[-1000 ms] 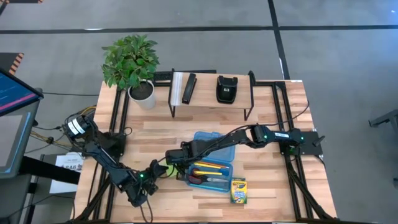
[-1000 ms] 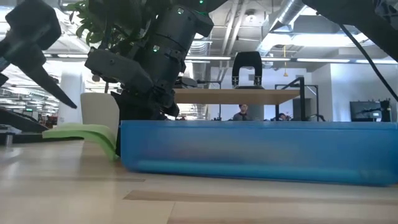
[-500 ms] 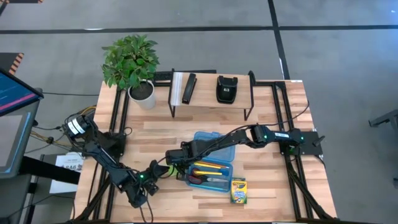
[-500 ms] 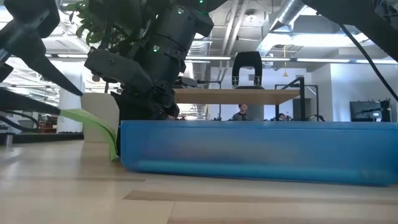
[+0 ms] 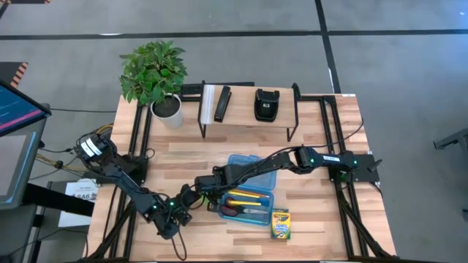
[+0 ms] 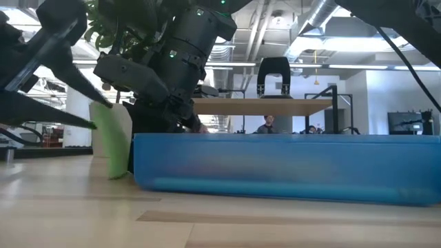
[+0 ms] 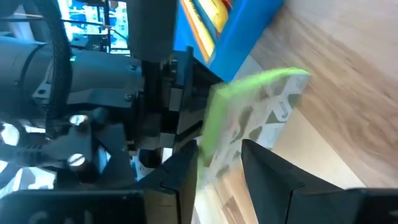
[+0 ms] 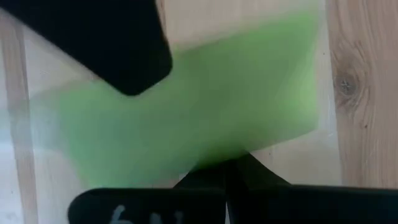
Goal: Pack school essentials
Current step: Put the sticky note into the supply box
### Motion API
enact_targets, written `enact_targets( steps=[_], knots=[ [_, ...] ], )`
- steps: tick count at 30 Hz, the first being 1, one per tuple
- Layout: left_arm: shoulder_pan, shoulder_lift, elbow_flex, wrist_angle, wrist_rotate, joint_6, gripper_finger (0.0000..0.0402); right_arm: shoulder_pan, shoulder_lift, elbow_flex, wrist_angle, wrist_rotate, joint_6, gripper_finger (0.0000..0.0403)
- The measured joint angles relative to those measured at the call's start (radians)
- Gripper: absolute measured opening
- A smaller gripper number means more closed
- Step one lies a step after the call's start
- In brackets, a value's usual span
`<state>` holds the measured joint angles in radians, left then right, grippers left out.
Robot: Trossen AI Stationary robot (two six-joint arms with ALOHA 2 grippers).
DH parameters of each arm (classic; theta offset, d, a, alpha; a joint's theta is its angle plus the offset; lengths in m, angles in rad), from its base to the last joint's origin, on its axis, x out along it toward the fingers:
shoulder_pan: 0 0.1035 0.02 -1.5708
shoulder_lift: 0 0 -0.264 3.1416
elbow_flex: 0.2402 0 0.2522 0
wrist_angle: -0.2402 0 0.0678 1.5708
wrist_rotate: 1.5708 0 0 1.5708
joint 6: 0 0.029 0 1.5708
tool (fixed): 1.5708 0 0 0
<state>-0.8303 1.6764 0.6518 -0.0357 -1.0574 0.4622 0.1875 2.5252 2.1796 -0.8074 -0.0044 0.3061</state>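
Grippers first. Left gripper [image 5: 184, 210] sits low just beside the blue case's [image 5: 257, 183] near-left corner; fingers part open around the lime-green sticky-note pad [image 7: 249, 118], pad's edge between the two dark fingers [image 7: 273, 168] in the left wrist view. Low view shows pad [image 6: 110, 141] tipped up on edge, bottom touching the table [image 6: 207, 220], just left of the case wall [image 6: 289, 169].

Right gripper [image 5: 202, 187] reaches across to the case's left end, fingers together; tips [image 8: 233, 168] at the pad's [image 8: 186, 106] edge in the right wrist view, can't tell whether anything is pinched between them. Left gripper's finger shows as a dark blur over the pad there.

Rest, rel. to the case: inside it lie yellow and orange pencils [image 5: 245, 197] and red-handled scissors [image 5: 238, 212]. Crayon box [image 5: 280, 223] flat on the table just beside the case's near-right corner. Behind the case, a low shelf [image 5: 248, 120] w/ two black stapler-like objects [image 5: 222, 104] on top. Potted plant [image 5: 155, 77] at the far-left of the table, well apart from the case. Low view: people far off in the room behind, seen under the shelf.
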Motion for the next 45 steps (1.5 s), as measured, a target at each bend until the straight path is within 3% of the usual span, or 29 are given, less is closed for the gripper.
enact_targets(
  steps=[14,22,27,32,37,41,45],
  knots=[
    [0.002,0.000,0.000,0.004,0.042,-0.004,0.0108,0.000,0.000,0.000,0.000,0.000,0.000,0.0008],
    [0.002,0.000,0.000,0.005,0.068,-0.019,0.0011,-0.001,-0.001,0.001,-0.018,0.008,-0.003,0.0008],
    [-0.002,0.000,0.016,-0.018,0.069,-0.076,0.0003,-0.010,-0.021,0.007,-0.107,0.012,0.000,0.0008],
    [-0.016,-0.001,0.092,-0.166,0.042,-0.134,0.0002,-0.006,-0.113,0.021,-0.230,0.151,0.017,0.0008],
    [-0.021,-0.001,0.174,-0.286,-0.011,-0.164,0.0001,0.027,-0.220,0.024,-0.241,0.294,0.000,0.0008],
    [-0.020,-0.001,0.215,-0.267,-0.059,-0.118,0.0001,0.065,-0.300,0.024,-0.251,0.348,-0.016,0.0008],
    [0.006,-0.001,0.205,-0.095,-0.033,-0.012,0.0000,0.117,-0.361,-0.002,-0.268,0.444,-0.033,0.0008]
  ],
)
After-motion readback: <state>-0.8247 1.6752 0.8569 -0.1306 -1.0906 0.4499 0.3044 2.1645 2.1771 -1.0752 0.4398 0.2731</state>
